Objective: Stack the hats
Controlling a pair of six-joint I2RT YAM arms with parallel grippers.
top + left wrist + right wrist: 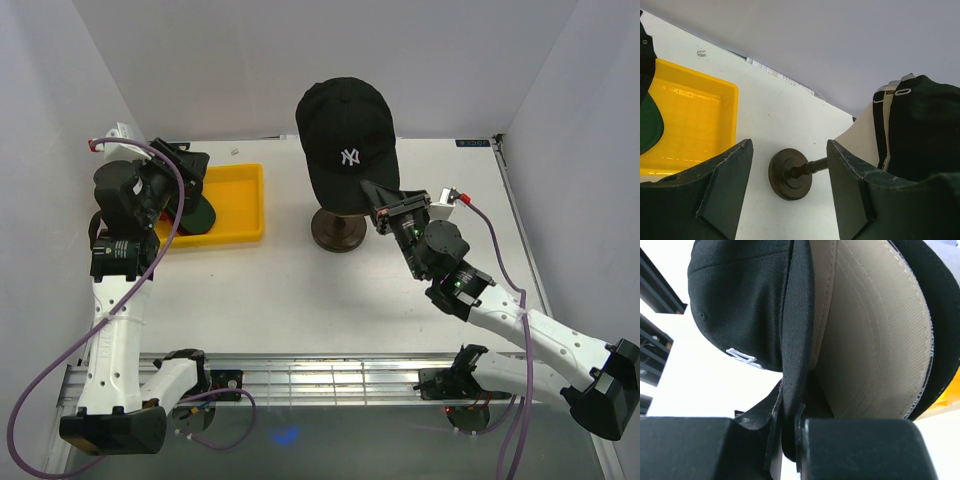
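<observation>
The right gripper [790, 426] is pinched tight on the brim edge of the black NY cap [345, 130], its fingers just to the right of the dark stand [338, 232] and a little above its base. That cap sits directly above the stand, crown up, and looks fully seated. In the right wrist view a tan cap [865, 340] nests beneath its brim, with another black brim [936, 315] below that, so this step reads as settling the top cap on the stack. The next move probably calls for parting the jaws and backing off along the brim line, so the cloth is not dragged askew. The left gripper [185, 185] is spread wide and holds nothing. It is well to the left of the stand, over the yellow tray [245, 205], where a dark green cap [198, 212] lies just under its fingers, likely the next one to fetch.
</observation>
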